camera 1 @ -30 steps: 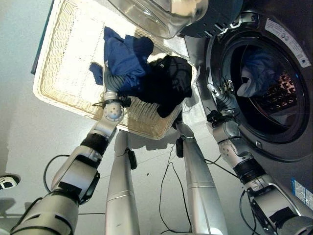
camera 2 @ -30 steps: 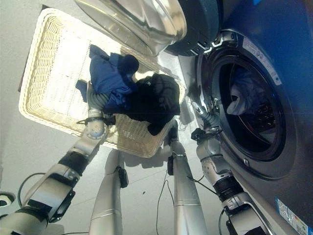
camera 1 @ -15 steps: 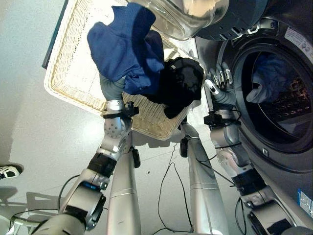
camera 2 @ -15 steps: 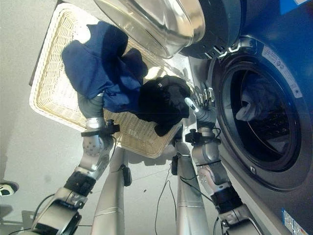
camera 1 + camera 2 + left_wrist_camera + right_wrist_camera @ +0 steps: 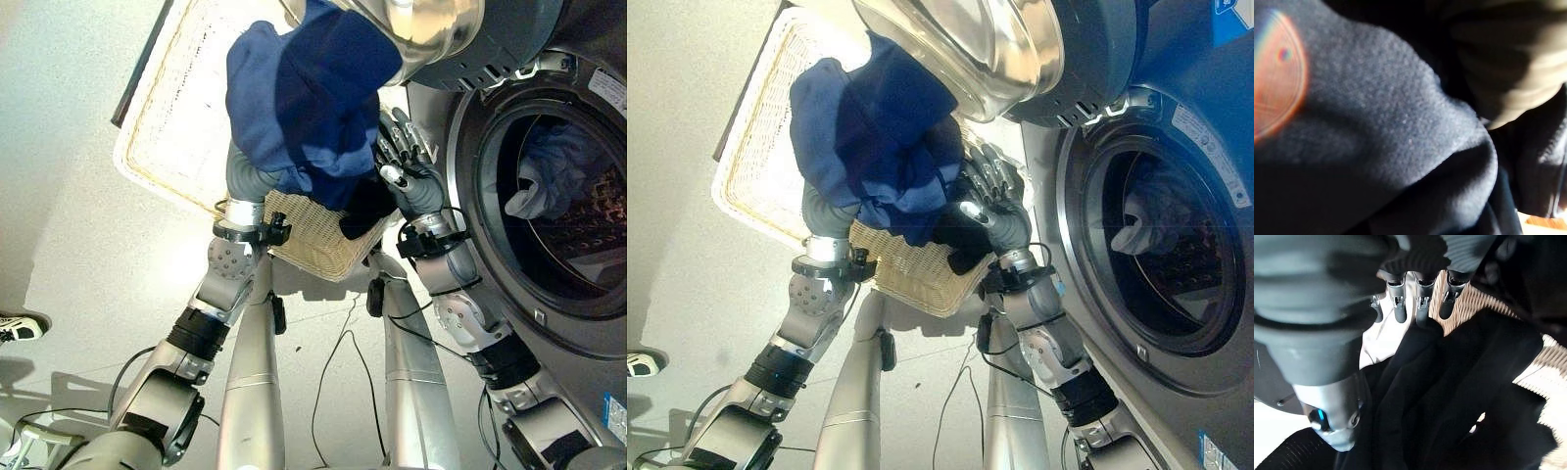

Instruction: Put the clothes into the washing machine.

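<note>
The washing machine [image 5: 578, 323] stands at the right, its round opening facing left with a garment in the drum [image 5: 554, 176] inside it. Its open door [image 5: 431, 29] swings out above, over the far right corner of the wicker basket [image 5: 181, 127], which sits on the floor [image 5: 69, 245] to the left of the machine. The sweatshirt [image 5: 304, 98] is bunched over the left hand [image 5: 245, 176], above the basket's right part. Under it, a second garment [image 5: 367, 206] hangs over the basket's edge. The right hand [image 5: 407, 176] sits between the sweatshirt and the machine's opening, just beside that second garment.
</note>
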